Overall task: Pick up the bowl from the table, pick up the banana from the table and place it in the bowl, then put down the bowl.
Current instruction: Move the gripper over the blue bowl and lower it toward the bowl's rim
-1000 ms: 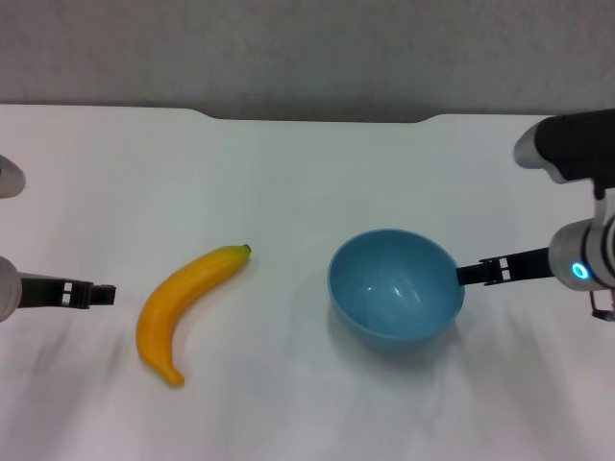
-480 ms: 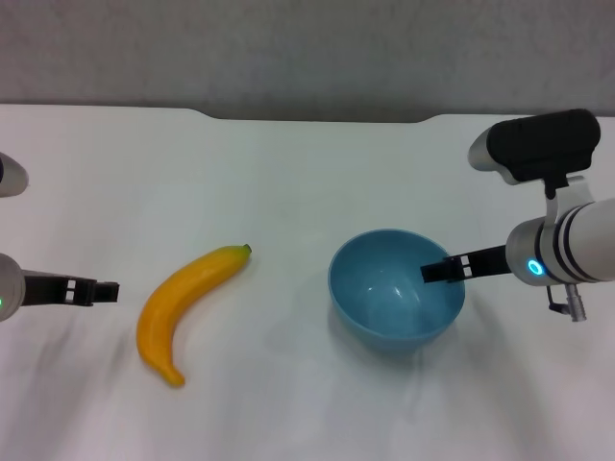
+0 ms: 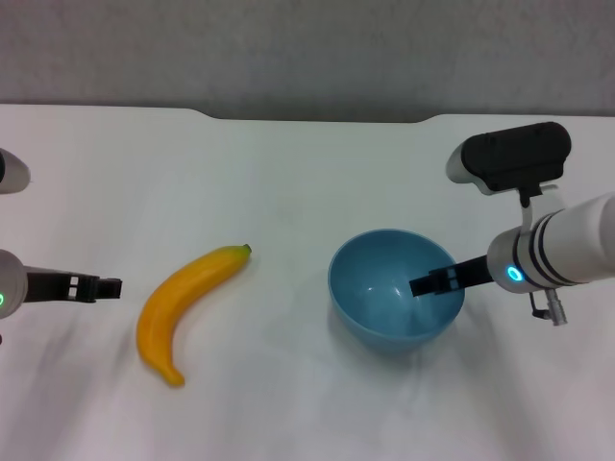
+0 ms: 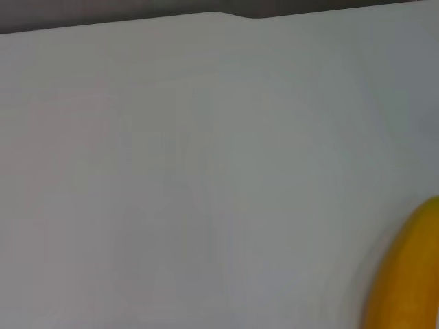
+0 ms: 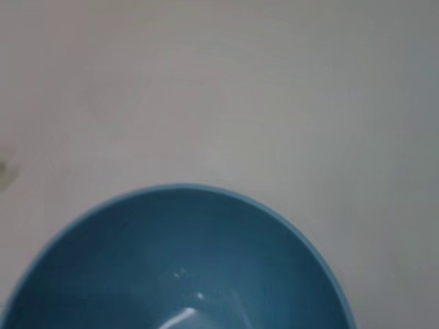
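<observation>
The light-blue bowl [image 3: 380, 293] stands upright on the white table [image 3: 288, 173], right of centre. It fills the lower part of the right wrist view as the bowl [image 5: 178, 274], with nothing in it. My right gripper [image 3: 423, 285] reaches in from the right, across the bowl's right rim and over its inside. Left of the bowl, the yellow banana [image 3: 187, 307] lies flat with its dark stem tip pointing toward the bowl. One end of the banana [image 4: 411, 281] shows in the left wrist view. A short gap left of the banana, my left gripper [image 3: 110, 286] hovers low.
The table's far edge has a shallow notch [image 3: 317, 117] with a grey wall behind it. Bare white tabletop lies between the banana and the bowl, and along the front edge.
My right arm has swung left, carrying its gripper from just outside the bowl's right rim to over the bowl's inside. The left gripper crept slightly right. Bowl and banana have not moved.
</observation>
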Tool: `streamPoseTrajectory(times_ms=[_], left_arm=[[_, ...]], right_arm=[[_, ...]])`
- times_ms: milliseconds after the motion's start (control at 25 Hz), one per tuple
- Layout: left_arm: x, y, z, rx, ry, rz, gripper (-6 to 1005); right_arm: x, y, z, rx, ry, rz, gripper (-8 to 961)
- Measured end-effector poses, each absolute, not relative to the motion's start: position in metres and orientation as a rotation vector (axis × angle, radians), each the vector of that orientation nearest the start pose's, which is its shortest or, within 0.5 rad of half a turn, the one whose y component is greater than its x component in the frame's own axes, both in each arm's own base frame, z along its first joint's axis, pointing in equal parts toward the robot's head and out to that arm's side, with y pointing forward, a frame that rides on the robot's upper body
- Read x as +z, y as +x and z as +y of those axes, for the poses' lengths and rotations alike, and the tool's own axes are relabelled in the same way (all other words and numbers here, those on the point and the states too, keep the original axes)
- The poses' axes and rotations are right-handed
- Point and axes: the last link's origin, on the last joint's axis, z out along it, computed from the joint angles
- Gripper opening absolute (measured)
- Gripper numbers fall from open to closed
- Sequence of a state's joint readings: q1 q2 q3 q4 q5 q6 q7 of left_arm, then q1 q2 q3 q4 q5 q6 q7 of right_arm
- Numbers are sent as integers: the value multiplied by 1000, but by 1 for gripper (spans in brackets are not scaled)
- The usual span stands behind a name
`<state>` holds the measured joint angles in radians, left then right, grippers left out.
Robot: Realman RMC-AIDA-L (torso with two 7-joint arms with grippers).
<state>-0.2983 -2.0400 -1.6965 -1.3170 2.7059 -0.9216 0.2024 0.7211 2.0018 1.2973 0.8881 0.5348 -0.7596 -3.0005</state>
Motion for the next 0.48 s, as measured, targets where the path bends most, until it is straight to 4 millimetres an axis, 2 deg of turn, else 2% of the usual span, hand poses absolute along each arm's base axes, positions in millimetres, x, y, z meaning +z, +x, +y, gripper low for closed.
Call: streamPoseTrajectory(times_ms=[160,320,480], left_arm=[[32,-282,365,102,-1915,-1206,851],[32,-281,366,97,-1915,-1203,852],[30,-280,367,97,-1920,-1202,852]], right_arm=[[-74,206,415,-188,-2110,1182,880],[-78,209,414,-208,-2111,1204,879],[-78,211,414,-218,-2106,1211,825]])
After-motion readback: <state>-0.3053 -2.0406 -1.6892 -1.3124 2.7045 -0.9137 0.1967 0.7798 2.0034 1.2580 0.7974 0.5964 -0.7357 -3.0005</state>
